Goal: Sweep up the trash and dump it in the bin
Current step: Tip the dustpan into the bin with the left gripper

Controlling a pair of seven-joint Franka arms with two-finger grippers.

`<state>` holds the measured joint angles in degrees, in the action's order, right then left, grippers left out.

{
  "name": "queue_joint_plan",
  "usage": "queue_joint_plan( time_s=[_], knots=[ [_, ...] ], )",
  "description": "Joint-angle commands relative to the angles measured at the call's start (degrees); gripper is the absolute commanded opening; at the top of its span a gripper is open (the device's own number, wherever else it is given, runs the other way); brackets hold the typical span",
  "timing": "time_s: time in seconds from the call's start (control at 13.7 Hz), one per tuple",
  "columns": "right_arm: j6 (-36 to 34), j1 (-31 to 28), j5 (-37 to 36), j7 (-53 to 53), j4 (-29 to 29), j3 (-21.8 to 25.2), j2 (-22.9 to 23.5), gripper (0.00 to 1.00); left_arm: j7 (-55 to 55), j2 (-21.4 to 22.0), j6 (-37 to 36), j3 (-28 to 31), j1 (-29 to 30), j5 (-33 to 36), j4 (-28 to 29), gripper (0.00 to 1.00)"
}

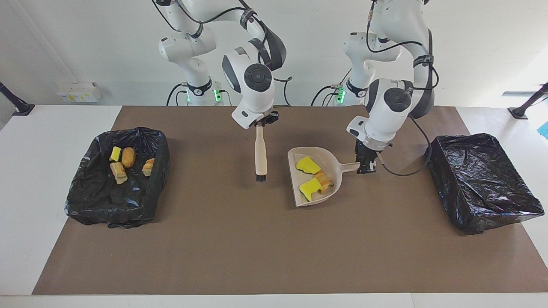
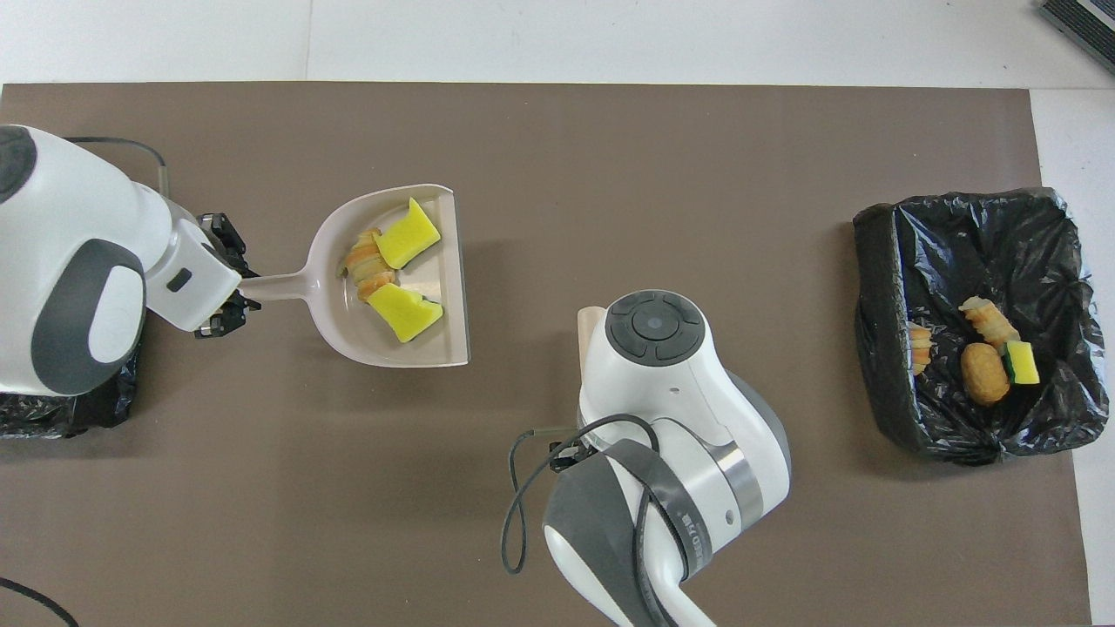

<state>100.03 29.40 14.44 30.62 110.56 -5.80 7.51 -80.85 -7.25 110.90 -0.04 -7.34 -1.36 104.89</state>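
Note:
My left gripper is shut on the handle of a beige dustpan, which it holds level over the brown mat. The trash in the pan is two yellow wedges and an orange striped lump. My right gripper is shut on the top of a wooden brush, which is held slanted with its dark bristles pointing away from the arm, beside the pan's open mouth. From overhead the right arm hides the gripper and most of the brush. A bin lined with black plastic sits at the left arm's end.
A second black-lined bin at the right arm's end holds several yellow and tan chunks. The brown mat covers the table's middle. A cable loops from each wrist.

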Motion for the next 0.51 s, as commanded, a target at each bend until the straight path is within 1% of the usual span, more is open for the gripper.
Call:
queue_joint_plan(
  time_s=[0.0,0.07,0.15,0.29,0.37,0.44],
  knots=[
    [6.7,3.8,2.3,6.0,2.9,-0.3,-0.7,0.00,-5.8,-0.7,-3.4,-0.5,6.3,-0.8,-4.4,0.00],
    [9.5,7.6,2.5,10.6,2.9,-0.3,0.7,0.00,-9.0,-1.2,-3.2,-0.5,9.2,-0.6,-4.9,0.00],
    [12.1,9.3,2.5,14.0,2.9,-0.3,1.8,0.00,-13.2,-1.8,-2.9,-0.4,12.0,-0.4,-5.6,0.00],
    [14.7,10.0,2.5,14.4,5.0,-0.4,2.3,0.00,-20.3,-1.8,-2.3,0.0,17.3,-0.4,-5.9,0.00],
    [16.4,11.7,2.3,14.1,6.1,-0.3,2.2,0.00,-22.5,-1.8,-1.7,0.0,20.6,-0.1,-5.9,0.00],
    [16.7,12.3,2.3,12.8,7.3,-0.3,1.9,0.00,-24.7,-1.8,-1.4,0.0,23.0,0.6,-6.0,0.00]
  ],
)
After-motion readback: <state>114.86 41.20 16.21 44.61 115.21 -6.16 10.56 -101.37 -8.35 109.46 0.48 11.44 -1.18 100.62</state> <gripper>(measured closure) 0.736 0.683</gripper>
